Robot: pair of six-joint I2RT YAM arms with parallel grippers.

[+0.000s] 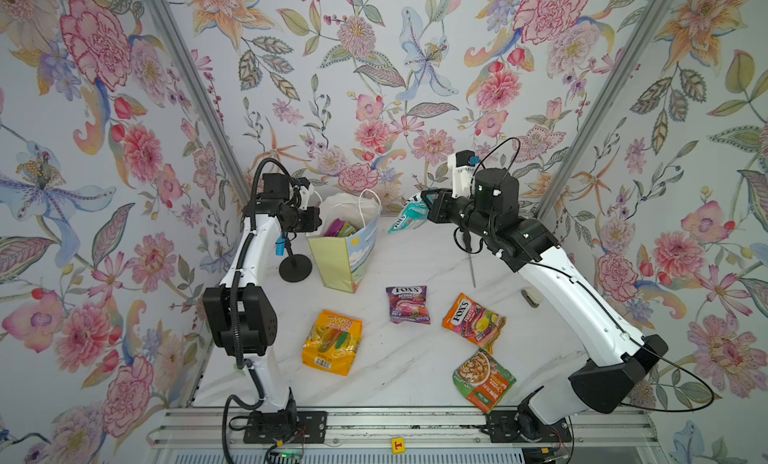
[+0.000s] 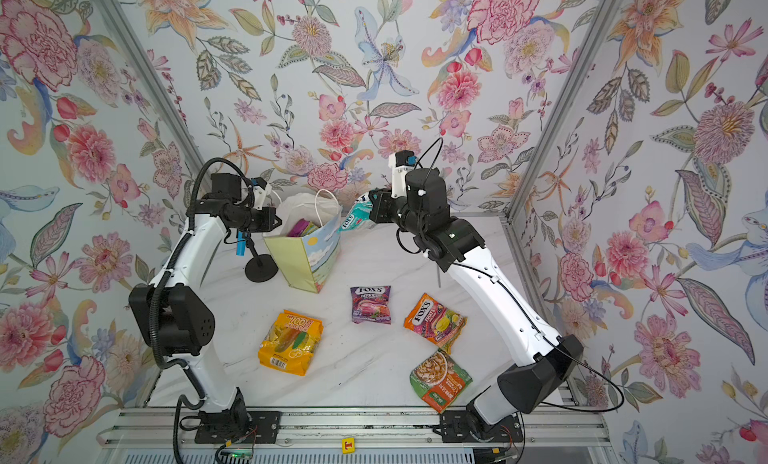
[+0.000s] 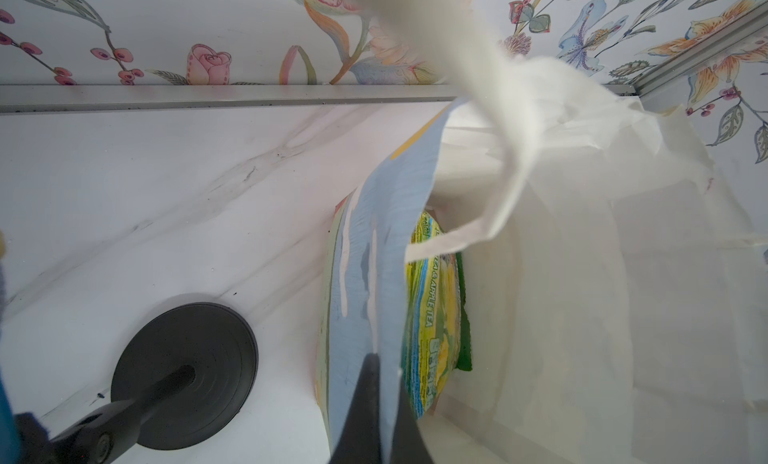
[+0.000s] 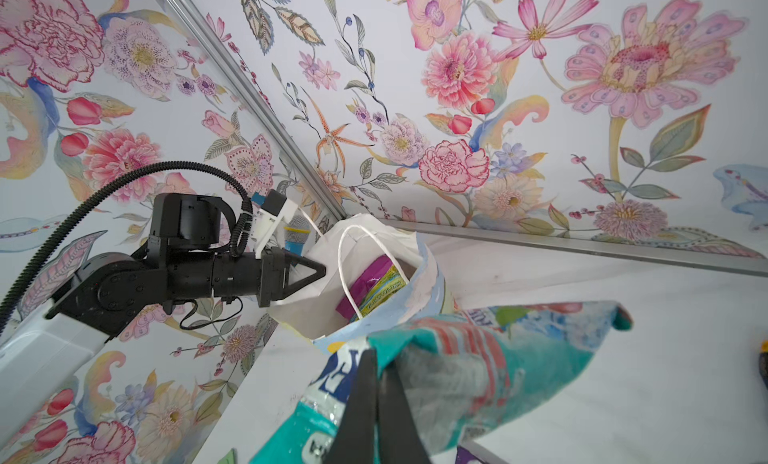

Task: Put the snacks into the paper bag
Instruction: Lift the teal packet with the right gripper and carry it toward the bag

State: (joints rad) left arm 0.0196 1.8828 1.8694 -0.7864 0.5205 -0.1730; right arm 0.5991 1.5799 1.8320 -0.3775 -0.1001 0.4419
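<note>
Teal packet pinched in mid-air beside the bag mouth

Right gripper (image 4: 380, 383) is clamped on one edge of the teal FOX'S packet (image 1: 405, 218), fingers together with the film between them. The packet hangs clear of the table, just beside the open top of the paper bag (image 1: 336, 258) and not over it yet. Left gripper (image 3: 380, 366) is closed on the bag's wall at the rim, holding the mouth open. Two packets are inside on edge: green packet (image 3: 432, 316) and magenta packet (image 4: 365, 274). Flat on the table and apart from each other are the "100" packet (image 1: 331, 342), purple packet (image 1: 408, 304), orange packet (image 1: 473, 321) and green-orange packet (image 1: 484, 381).

Handling, my read: the packets look light, with glossy film that is probably slippery. The contents seem loose, since the teal one sags below the pinch. The best hold is likely a flat crimped seam or a corner, not the puffy middle. The bag is thin paper and light, so it should tip easily, and the rim grip looks needed. Cord handle (image 4: 345, 266) arcs over the mouth and could snag a packet going in.
</note>
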